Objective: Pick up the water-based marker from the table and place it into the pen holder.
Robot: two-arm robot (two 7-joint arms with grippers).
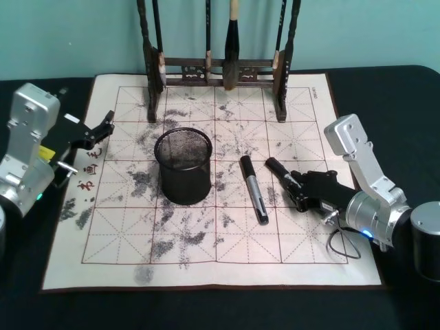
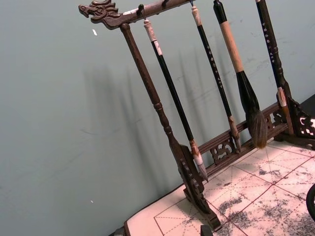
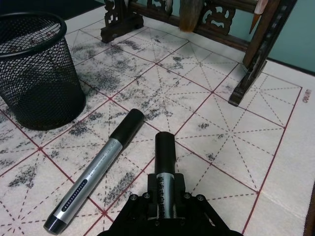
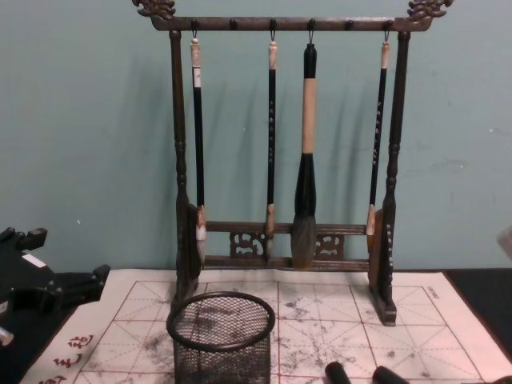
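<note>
Left claw (image 1: 103, 129) sits released at the mat's (image 1: 124, 254) left edge. Pen holder (image 1: 183, 165) stands mid-mat, spare marker (image 1: 253, 189) beside it — right claw (image 1: 294, 184) clenches the water-based marker (image 1: 277, 167), low on the mat. Best lift straight, clear the rim — then release.

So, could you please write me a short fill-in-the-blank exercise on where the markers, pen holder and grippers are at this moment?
1. ___ brushes hang from the brush rack.
2. The right gripper is shut on the gripped marker, one of ___ markers here.
3. The loose marker lies on the mat between the gripped marker and the ___.
4. The left gripper sits at the mat's ___ edge.
Answers: four; two; pen holder; left.
</note>
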